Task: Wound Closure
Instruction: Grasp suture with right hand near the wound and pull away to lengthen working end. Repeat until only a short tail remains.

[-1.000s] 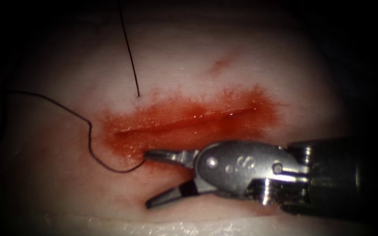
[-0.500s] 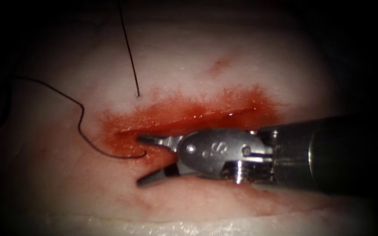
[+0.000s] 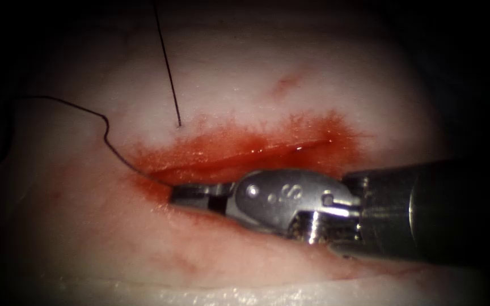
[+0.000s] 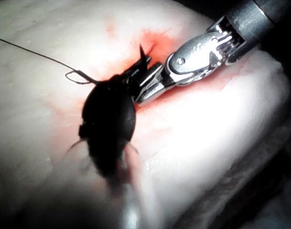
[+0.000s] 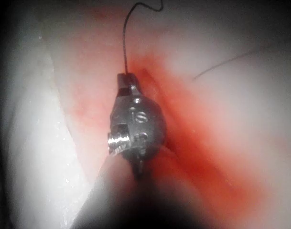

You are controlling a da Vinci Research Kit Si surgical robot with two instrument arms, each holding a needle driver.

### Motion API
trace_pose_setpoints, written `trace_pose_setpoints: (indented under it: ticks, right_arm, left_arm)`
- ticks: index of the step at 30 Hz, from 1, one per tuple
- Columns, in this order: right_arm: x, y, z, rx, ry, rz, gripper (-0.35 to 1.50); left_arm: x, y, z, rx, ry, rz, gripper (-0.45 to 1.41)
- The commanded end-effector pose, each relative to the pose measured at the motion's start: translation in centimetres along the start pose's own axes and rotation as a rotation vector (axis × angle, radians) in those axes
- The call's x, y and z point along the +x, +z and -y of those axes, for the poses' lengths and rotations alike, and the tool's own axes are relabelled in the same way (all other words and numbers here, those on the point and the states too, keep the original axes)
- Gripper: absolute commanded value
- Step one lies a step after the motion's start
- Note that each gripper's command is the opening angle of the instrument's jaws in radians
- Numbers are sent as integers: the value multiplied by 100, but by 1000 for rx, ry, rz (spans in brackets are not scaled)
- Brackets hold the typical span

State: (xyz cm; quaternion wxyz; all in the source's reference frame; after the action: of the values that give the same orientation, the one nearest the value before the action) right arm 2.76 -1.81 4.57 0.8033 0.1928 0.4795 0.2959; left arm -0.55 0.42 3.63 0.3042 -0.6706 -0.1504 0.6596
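Observation:
The cut (image 3: 245, 153) runs across the tissue (image 3: 313, 85), ringed with red fluid (image 3: 228, 141). My right tool (image 3: 180, 194) comes in from the right and lies just below the cut's left end. Its jaws are shut on the dark thread (image 3: 106, 127) where it meets the tissue, which the right wrist view confirms: tool (image 5: 122, 78), thread (image 5: 124, 43). I cannot make out the needle. A second, straight strand (image 3: 168, 68) rises from a point above the cut. My left tool (image 4: 135, 71) is a dark shape close to the right tool (image 4: 145, 88); what it holds is hidden.
The tissue's pale front edge (image 3: 245, 294) lies just below the right tool's shaft (image 3: 426, 209). A small red mark (image 3: 283, 84) sits above the cut. The thread trails off to the left over the tissue.
The right tool's jaws went from wide open to shut. The tool slid left and up towards the cut's left end. The slack thread loop below the cut has been drawn out straighter.

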Motion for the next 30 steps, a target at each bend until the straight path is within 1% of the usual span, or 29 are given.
trace_pose_setpoints:
  ticks: [1, 6, 7, 8, 10, 12, 13, 14, 17, 18, 19, 20, 21, 22, 23, 24, 25, 26, 30]
  right_arm:
    - [-5, -4, 22, 16, 6, 8, -35]
    - [-7, -32, 70, 40, 4, 7, -35]
    - [-4, -43, 90, 36, 7, 1, -35]
    - [-4, -43, 90, 36, 7, 1, -35]
    - [-1, -51, 108, 42, 10, -1, -35]
    - [6, -58, 135, 49, 13, -1, -35]
    - [6, -58, 135, 49, 13, -1, -35]
    - [11, -59, 151, 55, 12, -2, -35]
    - [17, -56, 163, 61, -1, -23, -35]
    - [20, -54, 160, 56, -65, -48, -21]
    - [20, -54, 160, 56, -65, -48, -21]
    - [22, -53, 154, 49, -113, -61, 25]
    - [22, -52, 149, 43, -133, -69, 51]
    - [23, -52, 142, 35, -145, -76, 81]
    - [23, -53, 136, 27, -152, -86, 99]
    - [24, -53, 130, 19, -159, -102, 109]
    - [26, -56, 116, 1, -181, -145, 121]
    - [28, -59, 105, -11, -190, -161, 126]
    - [28, -62, 81, -24, -232, -168, 126]
  left_arm:
    - [-11, 6, 1, 0, 11, -1, -45]
    - [-25, 11, -12, 8, 2, -3, -45]
    - [-29, 13, -19, 4, -3, -9, -45]
    - [-29, 13, -19, 4, -3, -9, -45]
    - [-31, 15, -27, -1, -11, -13, -45]
    - [-30, 15, -38, -4, -13, -8, -45]
    - [-30, 15, -38, -4, -13, -8, -45]
    - [-28, 15, -46, -9, -13, -10, -45]
    - [-24, 15, -52, -12, -17, -11, -45]
    - [-21, 13, -52, -14, -19, -10, -45]
    - [-21, 13, -52, -14, -19, -10, -45]
    - [-20, 10, -51, -9, -21, -7, -45]
    - [-19, 7, -50, -1, -28, -2, -45]
    - [-17, 3, -48, 12, -31, 5, -45]
    - [-15, -1, -45, 16, -34, 9, -45]
    - [-13, -5, -42, 24, -37, 14, -45]
    - [-8, -16, -31, 63, -46, 17, -45]
    - [-3, -25, -20, 100, -60, 12, -45]
    - [2, -38, 1, 167, -53, -2, -45]
